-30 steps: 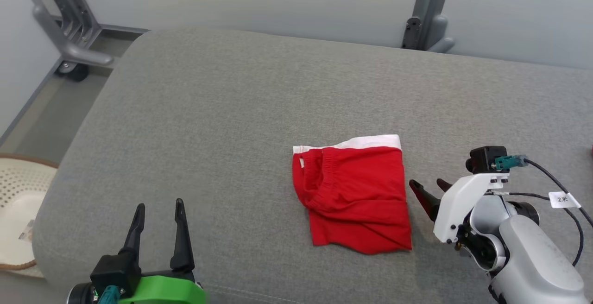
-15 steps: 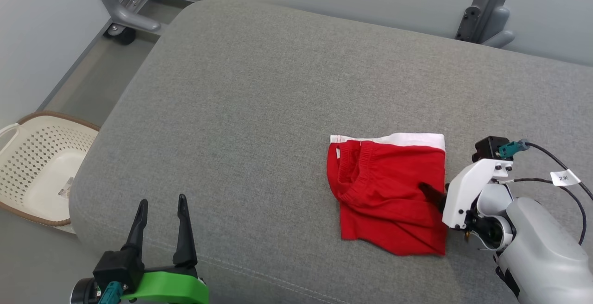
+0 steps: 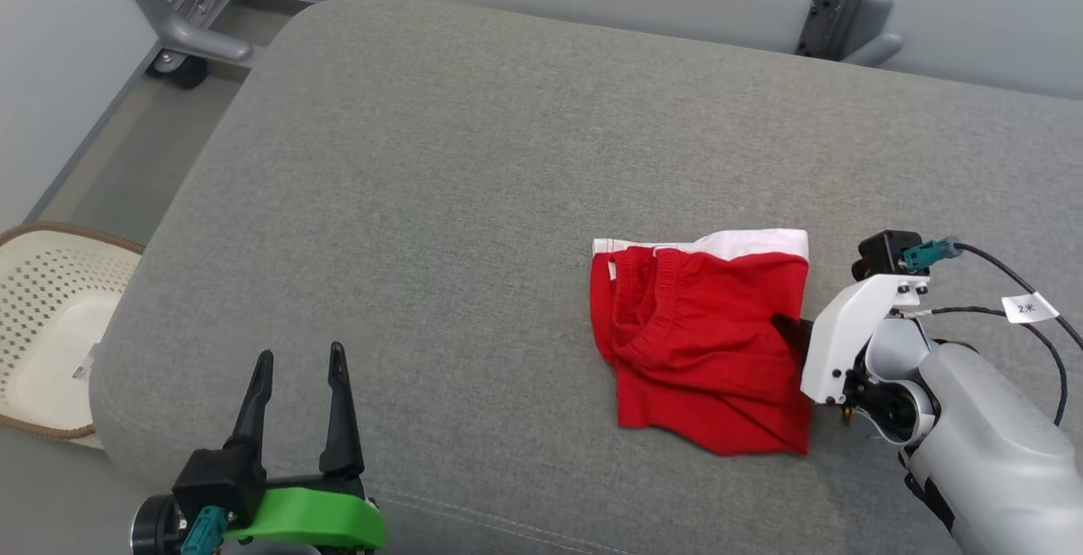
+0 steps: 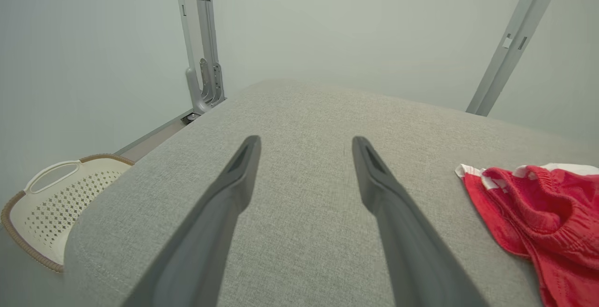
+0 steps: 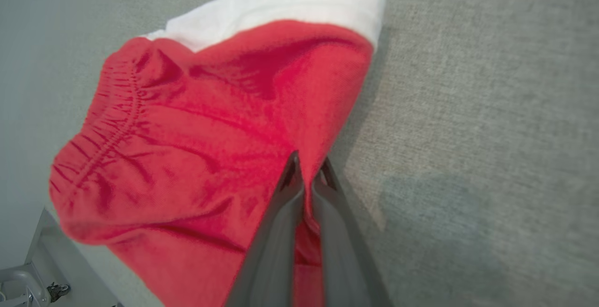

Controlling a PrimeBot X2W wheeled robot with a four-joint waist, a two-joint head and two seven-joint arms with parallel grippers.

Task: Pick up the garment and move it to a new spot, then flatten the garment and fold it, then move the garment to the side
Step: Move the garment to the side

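— So, which step do you reckon it's on?

— Well, the red garment [image 3: 694, 343] lies in a squarish fold, white band [image 3: 744, 244] along its far edge, on the right-hand part of the grey cushion [image 3: 465, 157]. I'd judge the folding done and the last step in hand: taking it off to the side. It could also be a first pick-up; I can't rule that out.

— And the right pincer [image 5: 306, 166]?

— Clenched. Its two dark fingers are pressed together with a pinch of red cloth between them, at the garment's right-hand edge, about halfway along. The rest of the garment rests on the cushion, as far as I can see.

— The other one?

— The left pincer [image 3: 300, 356] hangs over the near-left part of the cushion, fingers spread wide, touching nothing, well apart from the garment.

— What does the next move want, then?

— A gentle lift or drag, low and level, I'd say. It's a pinch on one edge only, and I can't tell how many layers it has caught. Pull briskly and the fold may fall open. Plenty of bare cushion lies to the left, with a pale basket [image 3: 42, 326] on the floor beyond that corner.
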